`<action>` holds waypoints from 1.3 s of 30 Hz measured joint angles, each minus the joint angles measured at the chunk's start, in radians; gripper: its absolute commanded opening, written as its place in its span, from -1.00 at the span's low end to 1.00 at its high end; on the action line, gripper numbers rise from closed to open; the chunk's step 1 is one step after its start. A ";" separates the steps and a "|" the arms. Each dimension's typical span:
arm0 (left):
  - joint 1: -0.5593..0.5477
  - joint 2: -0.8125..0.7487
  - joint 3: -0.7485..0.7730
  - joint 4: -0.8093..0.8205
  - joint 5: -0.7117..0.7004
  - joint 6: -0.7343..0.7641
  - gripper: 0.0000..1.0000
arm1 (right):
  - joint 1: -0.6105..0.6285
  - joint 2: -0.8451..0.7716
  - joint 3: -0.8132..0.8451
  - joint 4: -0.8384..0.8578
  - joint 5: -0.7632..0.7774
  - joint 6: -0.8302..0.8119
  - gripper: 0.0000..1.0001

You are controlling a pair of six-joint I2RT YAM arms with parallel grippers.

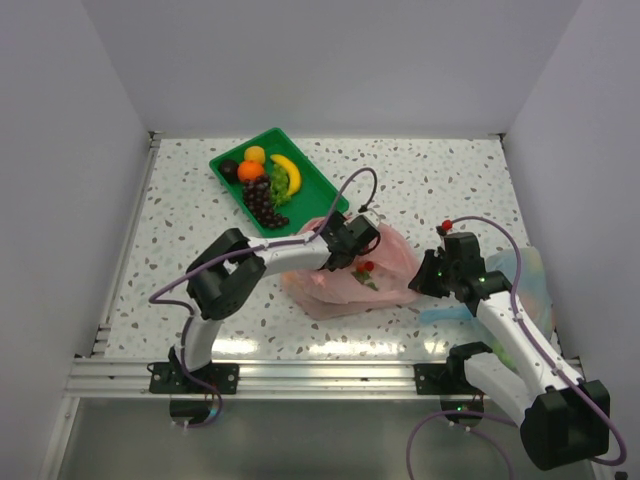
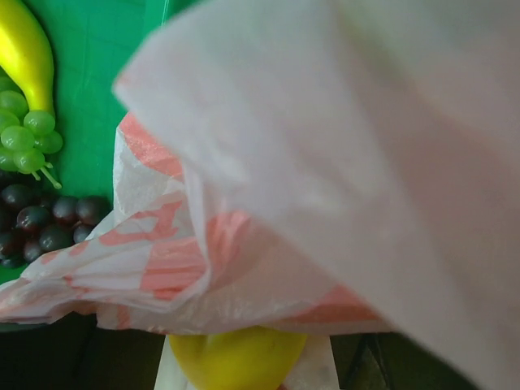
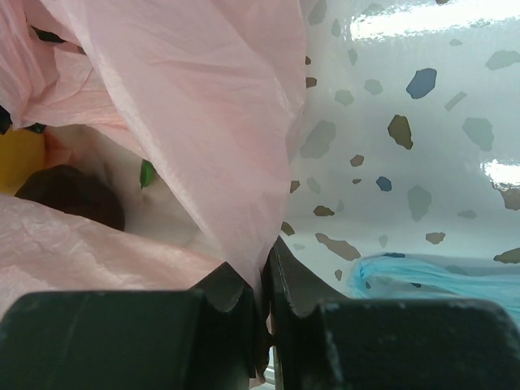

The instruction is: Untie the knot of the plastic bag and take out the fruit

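The pink plastic bag lies crumpled mid-table with its mouth open; no knot shows. My left gripper is at the bag's far edge, next to the green tray. In the left wrist view the bag's film covers most of the frame, and a yellow oval fruit sits between the jaws, which are mostly open. My right gripper is shut on the bag's right edge. Inside the bag I see a dark red fruit, a green piece and a red fruit.
The green tray at the back holds a banana, an orange, dark grapes and a near-black fruit. A pale blue bag lies right of my right arm, also in the right wrist view. White walls enclose the table.
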 measured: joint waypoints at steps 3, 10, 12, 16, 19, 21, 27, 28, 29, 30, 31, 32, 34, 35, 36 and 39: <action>0.000 -0.010 -0.016 0.018 0.004 -0.006 -0.22 | 0.000 0.000 0.000 0.000 0.000 0.000 -0.78; -0.003 -0.132 -0.135 0.023 0.140 -0.032 -0.39 | 0.000 0.000 0.000 -0.001 0.000 0.000 -0.78; -0.007 -0.180 -0.165 0.021 0.181 -0.036 -0.41 | 0.000 0.000 0.000 -0.002 0.000 0.000 -0.78; -0.014 -0.304 -0.190 0.015 0.268 -0.054 -0.41 | 0.000 0.000 0.000 -0.002 0.000 0.000 -0.78; -0.016 -0.404 -0.191 0.016 0.330 -0.063 -0.41 | 0.000 0.000 0.000 -0.002 0.001 0.000 -0.78; -0.016 -0.458 -0.182 0.011 0.375 -0.070 -0.41 | 0.000 0.000 0.000 -0.002 0.001 0.000 -0.78; -0.011 -0.534 -0.108 -0.007 0.485 -0.093 -0.45 | 0.000 0.000 0.000 -0.002 0.002 0.000 -0.79; -0.007 -0.542 -0.093 -0.011 0.499 -0.099 -0.46 | 0.000 0.000 0.000 -0.002 0.002 0.000 -0.78; 0.003 -0.548 -0.073 -0.019 0.517 -0.106 -0.45 | 0.000 0.000 0.000 -0.002 0.002 0.000 -0.78; 0.015 -0.553 -0.053 -0.022 0.529 -0.115 -0.46 | 0.000 0.000 0.000 -0.002 0.002 0.000 -0.78; 0.033 -0.559 -0.032 -0.021 0.539 -0.122 -0.46 | 0.000 0.000 0.000 -0.002 0.002 0.000 -0.78; 0.059 -0.565 -0.011 -0.022 0.544 -0.132 -0.46 | 0.000 0.000 0.000 -0.002 0.002 0.000 -0.78; 0.109 -0.577 0.019 -0.019 0.539 -0.145 -0.46 | 0.000 0.000 0.000 -0.002 0.002 0.000 -0.78; 0.142 -0.582 0.032 -0.017 0.528 -0.152 -0.46 | 0.000 0.000 0.000 -0.002 0.002 0.000 -0.79; 0.171 -0.584 0.042 -0.013 0.515 -0.159 -0.46 | 0.000 0.000 0.000 -0.002 0.002 0.000 -0.78; 0.258 -0.572 0.054 0.001 0.465 -0.167 -0.42 | 0.000 0.000 0.000 -0.002 0.002 0.000 -0.78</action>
